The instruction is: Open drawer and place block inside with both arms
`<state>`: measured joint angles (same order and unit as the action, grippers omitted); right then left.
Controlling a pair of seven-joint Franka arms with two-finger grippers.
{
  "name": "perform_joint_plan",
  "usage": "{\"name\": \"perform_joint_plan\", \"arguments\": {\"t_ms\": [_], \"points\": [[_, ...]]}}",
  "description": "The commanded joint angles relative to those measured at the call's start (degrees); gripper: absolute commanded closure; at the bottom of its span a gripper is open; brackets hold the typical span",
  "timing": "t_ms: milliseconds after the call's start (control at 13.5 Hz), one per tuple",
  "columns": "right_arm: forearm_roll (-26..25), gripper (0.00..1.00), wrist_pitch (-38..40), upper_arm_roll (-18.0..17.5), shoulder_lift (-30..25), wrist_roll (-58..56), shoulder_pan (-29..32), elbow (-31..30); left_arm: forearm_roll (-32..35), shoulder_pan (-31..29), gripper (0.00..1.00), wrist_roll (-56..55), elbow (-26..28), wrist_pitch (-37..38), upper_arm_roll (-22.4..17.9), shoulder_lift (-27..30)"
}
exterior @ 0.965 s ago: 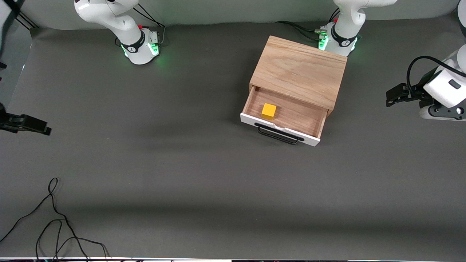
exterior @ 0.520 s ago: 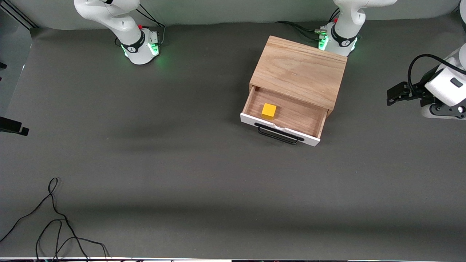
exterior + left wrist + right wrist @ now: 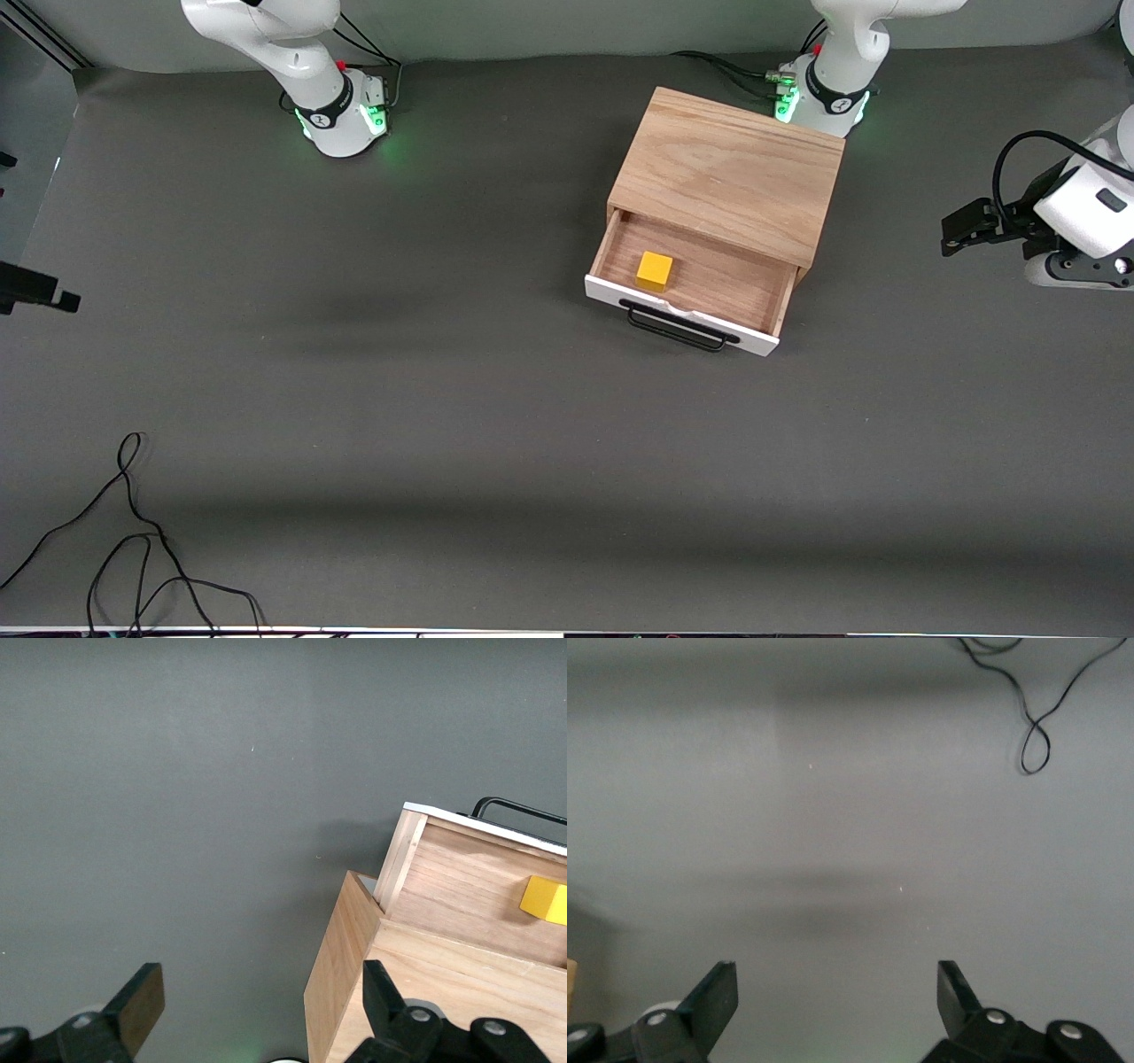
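Observation:
The drawer (image 3: 709, 283) stands pulled out of the light oak cabinet (image 3: 731, 173), white front panel and black bar handle (image 3: 678, 330) facing the front camera. The yellow-orange block (image 3: 656, 269) sits inside it on the wood floor, toward the right arm's end. The left wrist view shows the cabinet (image 3: 341, 992), the drawer (image 3: 469, 877) and the block (image 3: 545, 899). My left gripper (image 3: 964, 227) (image 3: 261, 997) is open and empty over the table at the left arm's end. My right gripper (image 3: 40, 291) (image 3: 837, 992) is open and empty over the table's right-arm end.
A loose black cable (image 3: 133, 532) lies on the dark grey table near the front camera at the right arm's end; it also shows in the right wrist view (image 3: 1032, 722). Both green-lit arm bases (image 3: 341, 115) stand along the edge farthest from the front camera.
My right gripper has drawn back toward the right arm's end of the table, nearly out of the front view. My left gripper has shifted only slightly. Drawer and block have not moved.

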<state>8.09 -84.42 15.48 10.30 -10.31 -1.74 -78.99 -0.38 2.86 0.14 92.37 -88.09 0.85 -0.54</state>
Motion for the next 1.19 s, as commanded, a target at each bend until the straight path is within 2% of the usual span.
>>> {"name": "perform_joint_plan", "arguments": {"t_ms": [0, 74, 297, 594, 817, 965, 1114], "points": [[-5.17, 0.0, -4.6, -5.71, -9.84, 1.34, 1.21, -13.0, 0.03, 0.48, 0.0, -0.23, -0.08, 1.08, -0.41, 0.54], [-6.23, 0.0, -5.83, -6.86, -11.25, 1.34, 1.47, -15.38, 0.03, 0.48, 0.0, -0.23, -0.08, 0.99, -0.41, 0.45], [-6.33, 0.0, -10.05, -6.96, -14.86, 1.34, 1.3, -22.24, 0.03, 0.48, 0.0, -0.23, -0.08, 0.72, -0.41, 0.27], [-7.82, 0.0, -9.89, -7.75, -12.24, 1.61, 1.21, -16.91, 0.03, 0.48, 0.0, -0.23, -0.08, 0.46, -0.41, 0.01], [-9.75, 0.0, -8.05, -9.42, -13.02, 1.96, 1.21, -16.55, 0.03, 0.48, 0.0, -0.23, 0.0, 0.46, -0.41, -0.08], [-12.74, 0.0, -7.17, -11.52, -13.11, 4.84, 1.21, -15.32, 0.03, 0.48, 0.0, -0.23, 0.0, 0.46, -0.41, -0.08], [-12.14, 0.0, -6.99, -12.31, -13.11, 7.92, 1.21, -15.14, 0.03, 0.48, 0.0, -0.23, 0.0, 0.37, -0.41, -0.08]]}}
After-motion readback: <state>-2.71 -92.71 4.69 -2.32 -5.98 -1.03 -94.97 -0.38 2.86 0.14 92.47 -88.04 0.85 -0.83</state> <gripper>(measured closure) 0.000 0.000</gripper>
